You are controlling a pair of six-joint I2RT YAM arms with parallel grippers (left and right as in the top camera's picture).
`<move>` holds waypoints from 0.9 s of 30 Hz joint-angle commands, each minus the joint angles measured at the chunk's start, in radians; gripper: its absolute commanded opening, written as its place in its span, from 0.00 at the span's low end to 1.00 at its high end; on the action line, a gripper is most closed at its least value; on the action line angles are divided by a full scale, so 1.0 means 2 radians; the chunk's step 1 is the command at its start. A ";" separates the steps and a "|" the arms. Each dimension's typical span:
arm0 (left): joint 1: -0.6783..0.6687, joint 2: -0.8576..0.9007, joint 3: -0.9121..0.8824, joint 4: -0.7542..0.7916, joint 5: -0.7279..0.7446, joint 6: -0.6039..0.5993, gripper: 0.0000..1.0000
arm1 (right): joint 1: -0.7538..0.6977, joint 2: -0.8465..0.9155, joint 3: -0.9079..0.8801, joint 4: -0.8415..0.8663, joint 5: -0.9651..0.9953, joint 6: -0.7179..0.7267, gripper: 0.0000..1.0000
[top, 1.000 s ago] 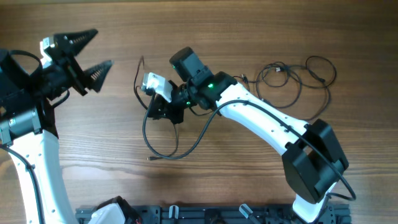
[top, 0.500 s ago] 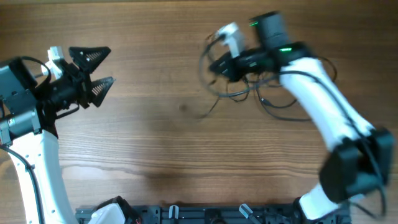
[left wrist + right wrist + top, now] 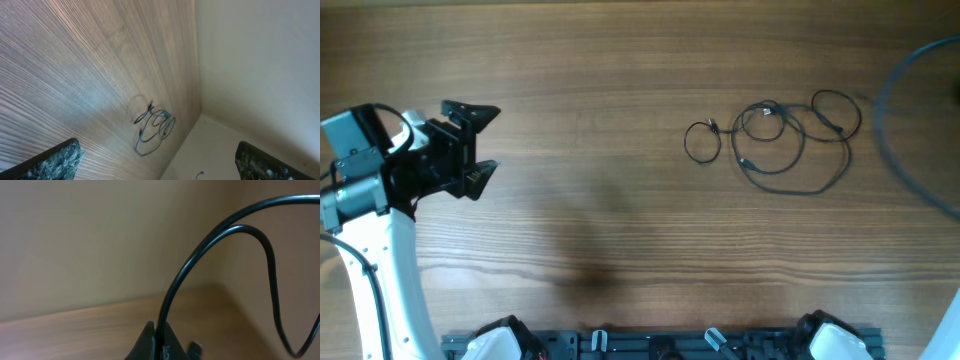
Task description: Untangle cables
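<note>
The cables (image 3: 766, 116) sit in a loose heap on the right half of the table (image 3: 620, 60). It's a few thin black loops lying over each other, with a smaller ring at the heap's left end; in the left wrist view the same cables (image 3: 154, 122) show up way off across the wood. One more cord (image 3: 172, 287) is clear of that heap; it's pinched between the closed-together fingers of the right gripper (image 3: 157, 336) and arches up and over in the right wrist view. From overhead the blurry dark arc (image 3: 885, 110) at the right edge is only the right arm's own cable, apart from the heap, with the gripper itself out of that shot. So the guess is one cord is free and the rest is left to do; the loops on the table cross at several spots, and it's hard to tell whether they're actually knotted or just draped. The left gripper (image 3: 470, 140) hangs at the table's left side with its jaws spread wide and nothing in them; it's well apart from the heap, with bare wood in between.
</note>
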 commanded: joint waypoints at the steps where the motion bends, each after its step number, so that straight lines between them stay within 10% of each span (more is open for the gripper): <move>1: -0.032 -0.006 0.007 0.002 -0.014 0.012 1.00 | -0.047 0.061 -0.002 0.020 0.125 -0.005 0.04; 9: -0.118 -0.006 0.007 0.002 -0.078 0.011 1.00 | -0.116 0.256 -0.002 0.042 0.292 -0.053 0.04; 23: -0.176 -0.005 0.007 0.023 -0.124 0.010 1.00 | -0.148 0.404 -0.003 -0.095 0.200 0.064 0.06; 24: -0.176 -0.005 0.007 0.022 -0.126 0.010 1.00 | -0.148 0.404 -0.002 -0.096 0.209 0.081 0.24; 26: -0.176 -0.005 0.007 0.022 -0.126 0.010 1.00 | -0.148 0.404 -0.002 -0.102 0.209 0.079 1.00; 27: -0.176 -0.005 0.007 0.023 -0.126 0.010 1.00 | -0.148 0.404 -0.002 -0.107 0.209 0.079 1.00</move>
